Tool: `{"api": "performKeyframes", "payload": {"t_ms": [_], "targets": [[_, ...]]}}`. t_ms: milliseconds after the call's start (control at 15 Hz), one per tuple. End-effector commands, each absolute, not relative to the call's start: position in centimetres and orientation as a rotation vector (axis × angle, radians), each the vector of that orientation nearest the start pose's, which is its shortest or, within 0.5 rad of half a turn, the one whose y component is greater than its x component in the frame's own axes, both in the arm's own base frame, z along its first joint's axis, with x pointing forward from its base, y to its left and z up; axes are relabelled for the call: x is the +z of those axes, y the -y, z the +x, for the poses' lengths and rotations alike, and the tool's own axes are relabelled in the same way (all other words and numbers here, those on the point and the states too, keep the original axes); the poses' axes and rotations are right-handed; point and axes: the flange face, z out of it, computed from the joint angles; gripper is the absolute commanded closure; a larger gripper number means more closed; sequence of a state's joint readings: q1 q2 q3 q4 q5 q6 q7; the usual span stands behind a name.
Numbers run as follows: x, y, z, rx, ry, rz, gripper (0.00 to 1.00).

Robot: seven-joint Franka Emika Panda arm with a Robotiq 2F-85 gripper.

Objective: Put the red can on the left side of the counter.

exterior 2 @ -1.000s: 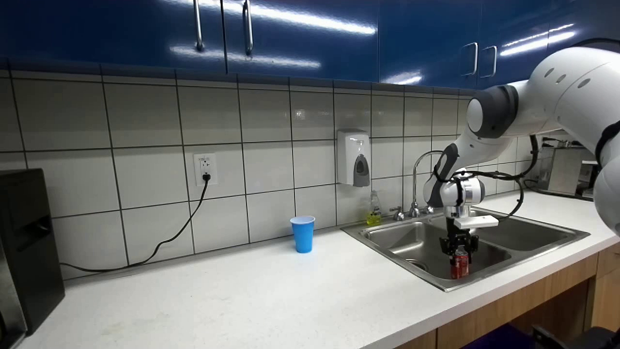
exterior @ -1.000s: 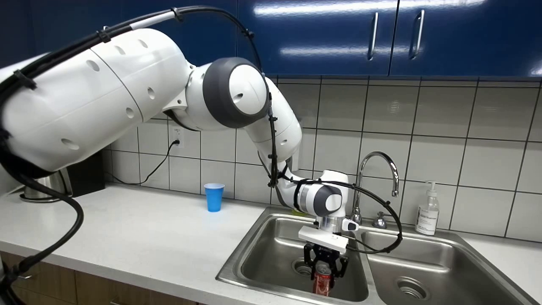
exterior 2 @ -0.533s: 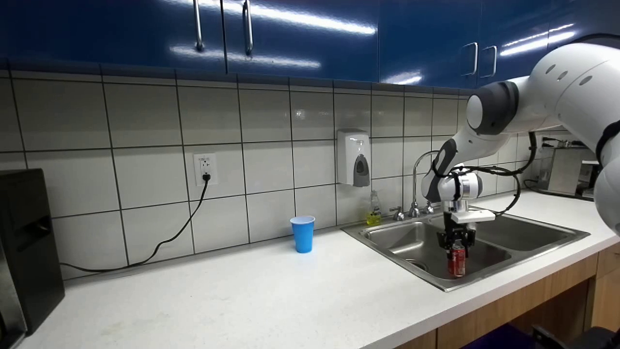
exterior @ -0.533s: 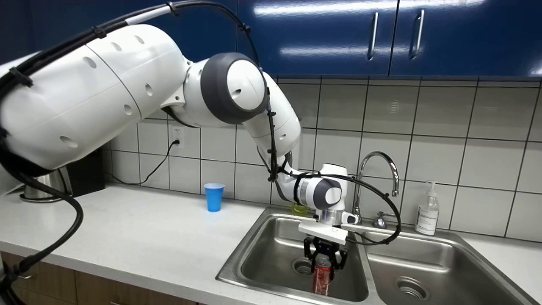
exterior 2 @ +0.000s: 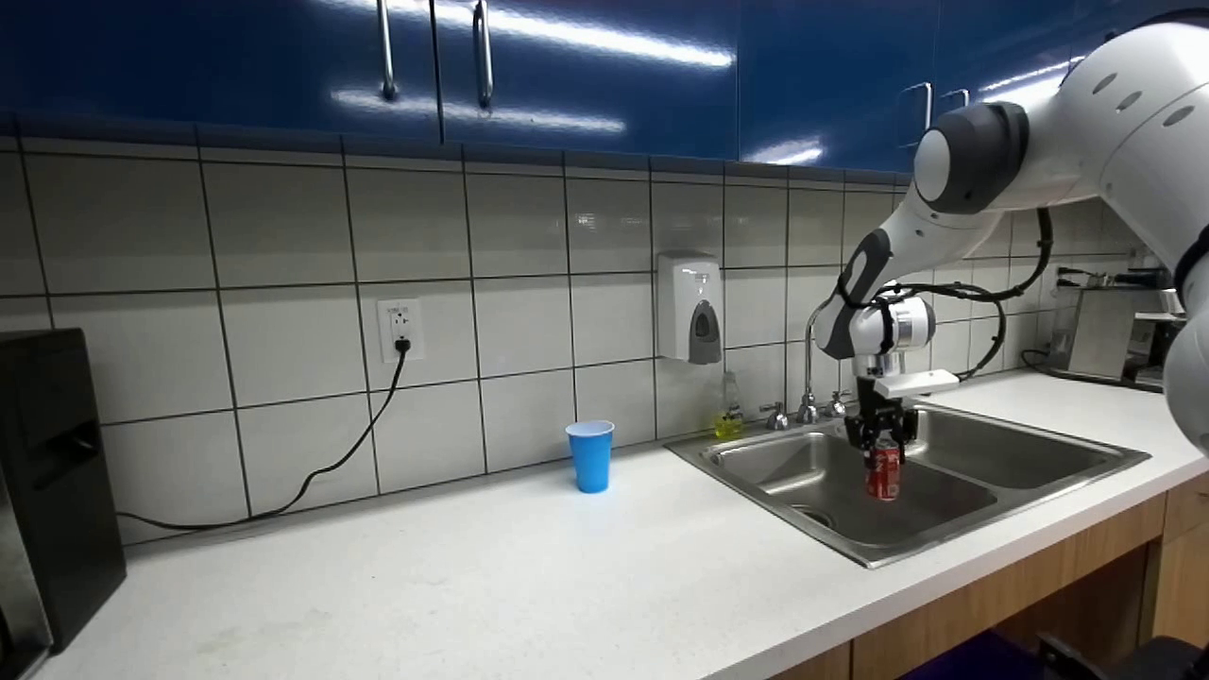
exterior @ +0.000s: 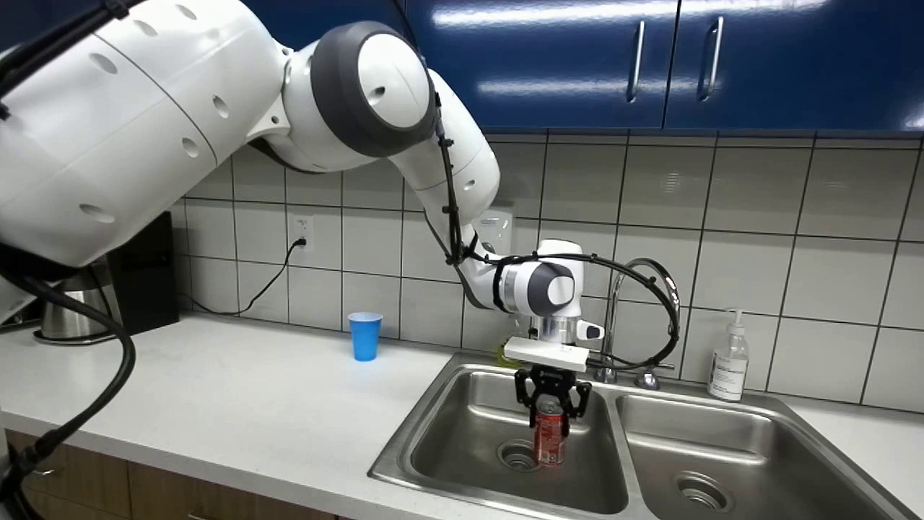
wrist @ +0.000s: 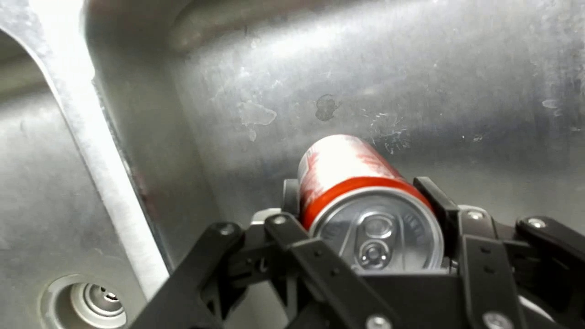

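The red can is upright between the fingers of my gripper, over the near part of the left-hand sink basin. It also shows in an exterior view, held in the gripper above the basin floor. In the wrist view the can has its silvery top facing the camera. The fingers of the gripper press on both of its sides. The off-white counter stretches left of the sink and also shows in an exterior view.
The steel double sink has a raised rim and a divider. A blue cup stands on the counter near the wall. The faucet rises behind the arm. A soap bottle stands right. A black appliance stands at the far left.
My gripper has risen with the red can held in it. The can has come up from low in the basin. The arm's upper links have also moved up.
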State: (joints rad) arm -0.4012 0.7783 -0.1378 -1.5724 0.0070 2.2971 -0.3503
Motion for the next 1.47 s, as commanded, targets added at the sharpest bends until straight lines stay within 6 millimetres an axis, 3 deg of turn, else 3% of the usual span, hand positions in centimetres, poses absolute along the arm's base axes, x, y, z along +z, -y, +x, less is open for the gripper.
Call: {"api": "performKeyframes", "payload": {"t_ms": [0,1000,1400], "targets": [[21.5,31.5,58.8,0.192,-0.083,-3.229,0.62],[27.1,15.9,56.0,0.191,0.795,-3.256,0.62],[27.7,10.5,55.5,0.140,1.135,-3.162,0.62]]}}
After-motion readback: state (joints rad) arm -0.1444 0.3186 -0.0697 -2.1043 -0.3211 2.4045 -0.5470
